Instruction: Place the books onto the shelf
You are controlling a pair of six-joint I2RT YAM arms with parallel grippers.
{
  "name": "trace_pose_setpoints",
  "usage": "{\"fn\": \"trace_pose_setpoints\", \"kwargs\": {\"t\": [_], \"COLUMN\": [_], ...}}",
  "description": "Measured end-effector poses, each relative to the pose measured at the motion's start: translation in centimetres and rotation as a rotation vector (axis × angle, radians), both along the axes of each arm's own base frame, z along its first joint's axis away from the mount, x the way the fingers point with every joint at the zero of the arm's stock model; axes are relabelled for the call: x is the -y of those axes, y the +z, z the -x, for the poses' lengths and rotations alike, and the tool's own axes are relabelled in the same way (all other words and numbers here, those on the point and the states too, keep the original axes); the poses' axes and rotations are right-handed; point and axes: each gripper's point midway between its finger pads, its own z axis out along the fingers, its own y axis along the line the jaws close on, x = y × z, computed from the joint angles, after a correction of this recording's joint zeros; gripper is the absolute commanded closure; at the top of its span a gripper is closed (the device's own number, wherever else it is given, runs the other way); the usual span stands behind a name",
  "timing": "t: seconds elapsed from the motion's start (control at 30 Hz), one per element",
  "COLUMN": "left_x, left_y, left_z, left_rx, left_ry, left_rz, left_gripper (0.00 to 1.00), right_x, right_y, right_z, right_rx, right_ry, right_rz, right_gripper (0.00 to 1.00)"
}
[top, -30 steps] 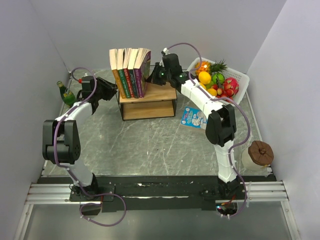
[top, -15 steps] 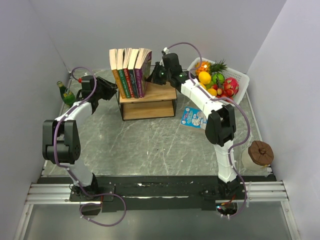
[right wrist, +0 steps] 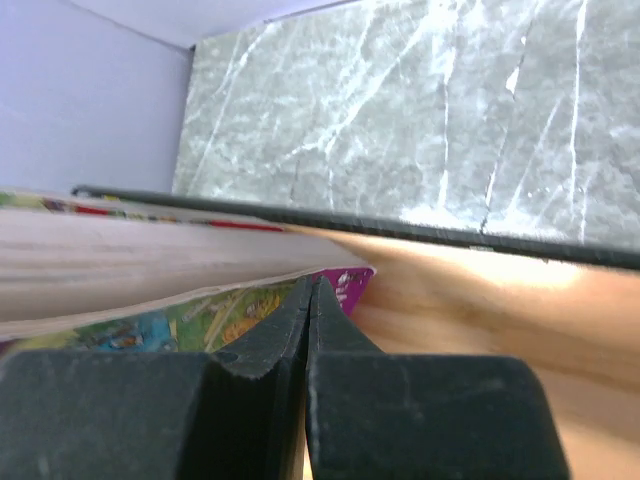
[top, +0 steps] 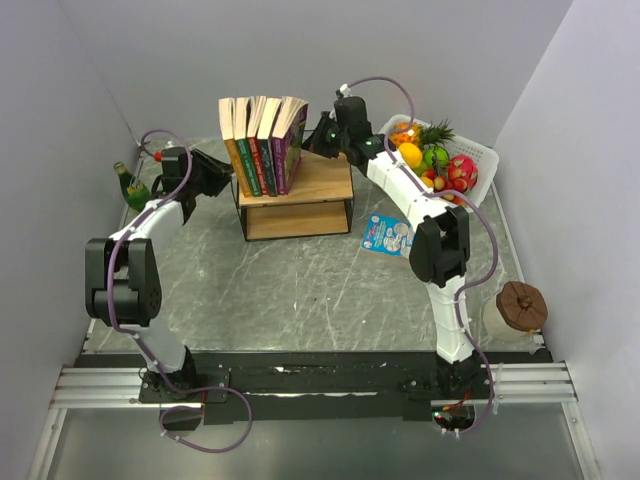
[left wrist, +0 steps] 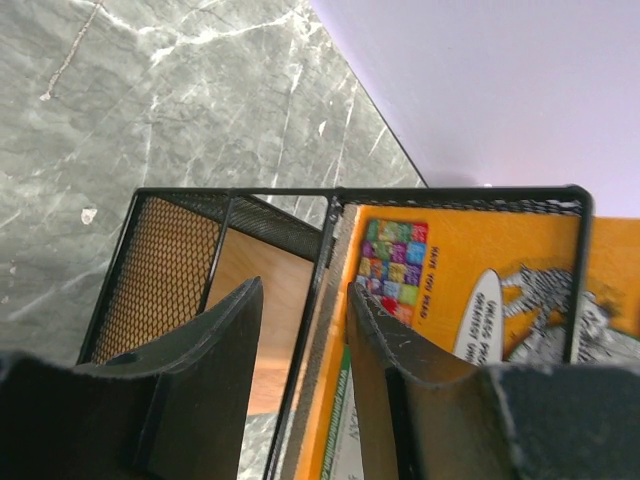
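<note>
Shelf (top: 318, 186): pale wood boards, black wire frame. Books (top: 262, 140): glossy paper covers. Table (top: 300, 290): smooth grey marble look.

Looks like a robotics lab cell: blank pale panels (top: 300, 50) boxing in a marbled bench (top: 300, 290), left arm (top: 125, 280) and right arm (top: 440, 250) bolted over aluminium rails (top: 100, 385) at its near edge.

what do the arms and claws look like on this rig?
Left arm and right arm: white links, black joint housings, a mauve cable looping along each. Left claw and right claw: matte black, two-fingered.
</note>
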Motion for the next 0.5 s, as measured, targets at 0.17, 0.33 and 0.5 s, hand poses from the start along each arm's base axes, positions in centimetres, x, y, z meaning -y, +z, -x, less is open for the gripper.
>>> {"fn": "trace_pose_setpoints", "kwargs": {"t": [0.17, 0.33, 0.5], "left_x": [-0.2, -0.3, -0.3], "left_y": [-0.7, -0.6, -0.4], "left_z": [-0.2, -0.5, -0.8], "left_rx": [-0.021, -0.017, -0.009], "left_ry": [0.007, 0.009, 0.006], "left_rz": [-0.008, -0.02, -0.028], "left_gripper": [0.55, 0.55, 0.55], "right_x": [-0.5, -1.4, -1.9], "right_y": [0.4, 1.0, 0.3], "right_z": [-0.3, -0.6, -0.5], "right_rx": [0.005, 0.019, 0.004], "right_ry": [0.01, 0.041, 0.065], "right_rz": [-0.022, -0.052, -0.057], "right_gripper": [1.0, 1.0, 1.0]}}
